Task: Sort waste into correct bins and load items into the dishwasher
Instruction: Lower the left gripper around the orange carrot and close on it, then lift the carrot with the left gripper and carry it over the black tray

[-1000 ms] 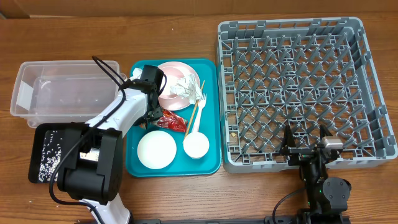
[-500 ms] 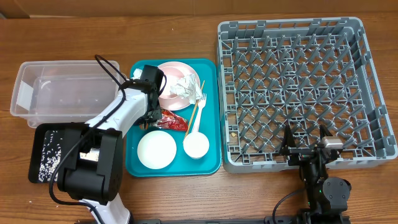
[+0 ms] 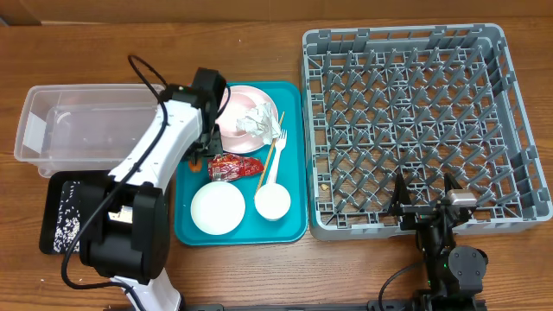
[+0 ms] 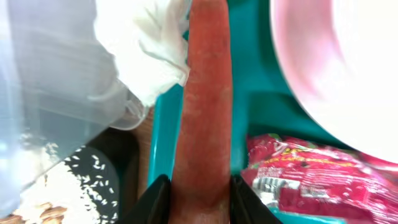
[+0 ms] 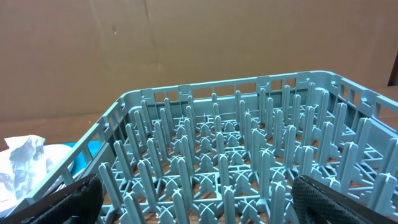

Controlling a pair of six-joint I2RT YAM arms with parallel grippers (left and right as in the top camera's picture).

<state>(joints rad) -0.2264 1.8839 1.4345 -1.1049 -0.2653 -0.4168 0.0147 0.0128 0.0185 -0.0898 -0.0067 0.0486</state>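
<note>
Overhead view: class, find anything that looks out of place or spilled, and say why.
A crumpled napkin sits on the pink plate, and a red wrapper lies among dishes on the teal tray. White grains are scattered loose across the black tray.

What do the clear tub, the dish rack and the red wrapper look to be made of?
Tub: clear plastic, slightly glossy; its walls are see-through. Dish rack: grey moulded plastic, matte, with uniform pegs and grid. Red wrapper: likely foil-lined plastic film; it is crinkled, shiny and printed.
</note>
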